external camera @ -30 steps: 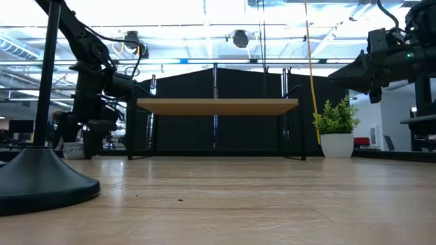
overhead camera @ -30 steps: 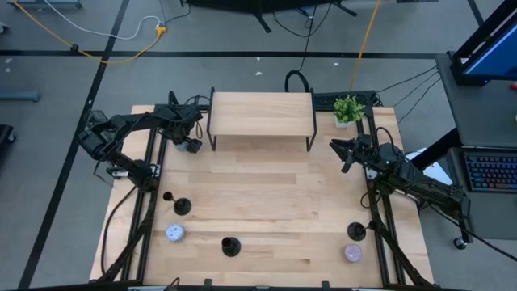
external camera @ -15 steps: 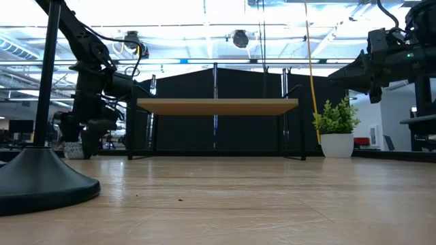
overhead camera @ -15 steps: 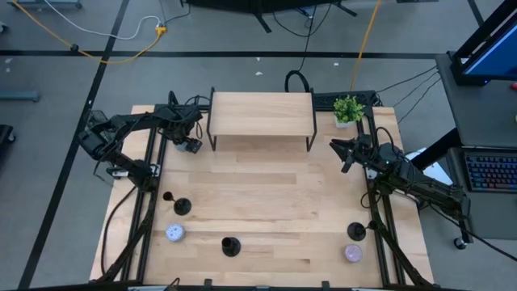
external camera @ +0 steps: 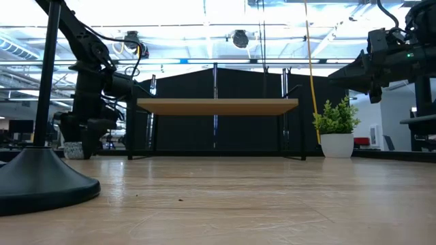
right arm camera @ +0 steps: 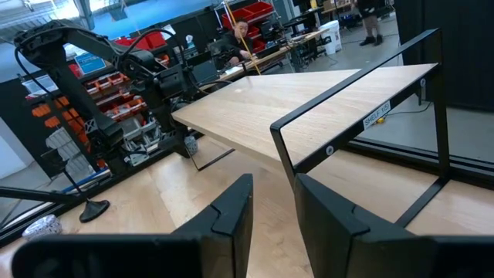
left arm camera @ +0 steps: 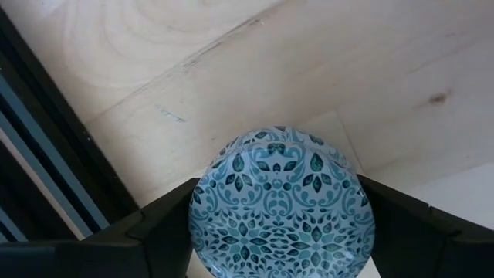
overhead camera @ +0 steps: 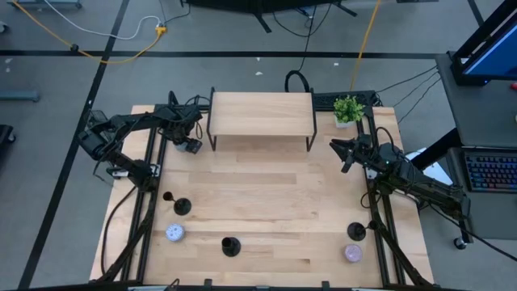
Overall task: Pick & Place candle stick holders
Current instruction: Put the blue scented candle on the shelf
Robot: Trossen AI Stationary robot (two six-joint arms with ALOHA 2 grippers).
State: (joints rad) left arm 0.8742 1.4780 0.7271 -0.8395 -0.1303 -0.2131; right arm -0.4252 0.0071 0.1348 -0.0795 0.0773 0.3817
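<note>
Grip comes first: our left gripper (left arm camera: 282, 232), beside the shelf's (overhead camera: 260, 113) left leg, clasps a blue tin (left arm camera: 282, 202), so we should free it squarely before seeking the holders (overhead camera: 182, 207) nearer the worktop's (overhead camera: 266, 202) front; the right gripper (right arm camera: 272, 202) hangs narrowly parted, empty.

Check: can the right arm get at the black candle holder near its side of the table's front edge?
Probably yes. The candle holder stands in the open with only a lilac tin beside it, and the right gripper holds nothing.
</note>
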